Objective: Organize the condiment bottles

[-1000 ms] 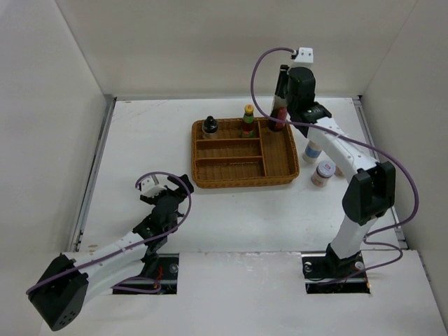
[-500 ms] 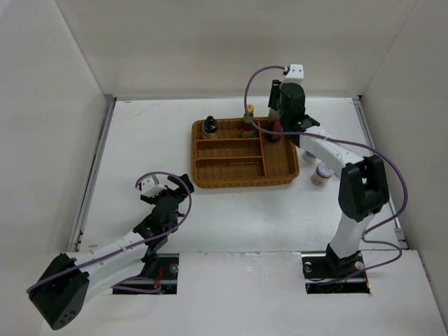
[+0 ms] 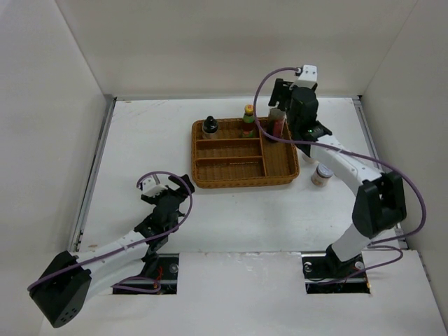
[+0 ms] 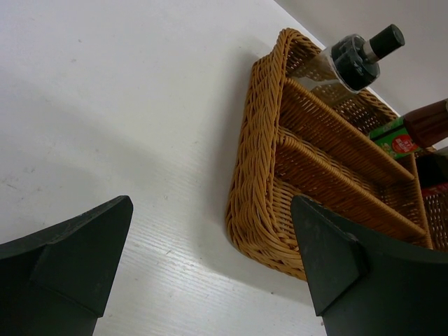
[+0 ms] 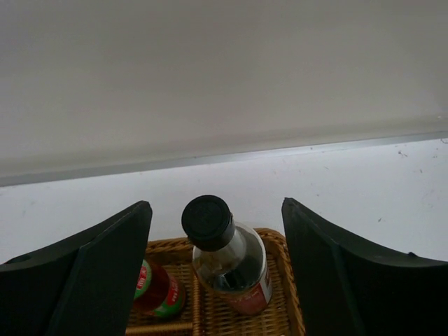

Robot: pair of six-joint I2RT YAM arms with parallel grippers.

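Note:
The tall dark-sauce bottle (image 5: 231,269) with a black cap stands upright in the back right compartment of the wicker tray (image 3: 281,170). My right gripper (image 5: 215,210) is open around its neck, with a gap on each side, and hangs over it (image 3: 278,110) in the top view. The yellow-capped red-green bottle (image 3: 248,120) stands in the back middle compartment. The squat black-capped bottle (image 3: 209,126) is at the back left. A pink-lidded shaker (image 3: 322,173) sits on the table right of the tray. My left gripper (image 3: 172,194) is open and holds nothing, near the tray's front left corner (image 4: 266,210).
The right arm's forearm (image 3: 336,154) stretches over the table just right of the tray and hides what is beneath it. The back wall stands close behind the tray. The tray's front compartments (image 3: 231,168) hold nothing.
My right gripper has opened and let go of the tall bottle, which now stands in the tray. The left arm has not moved.

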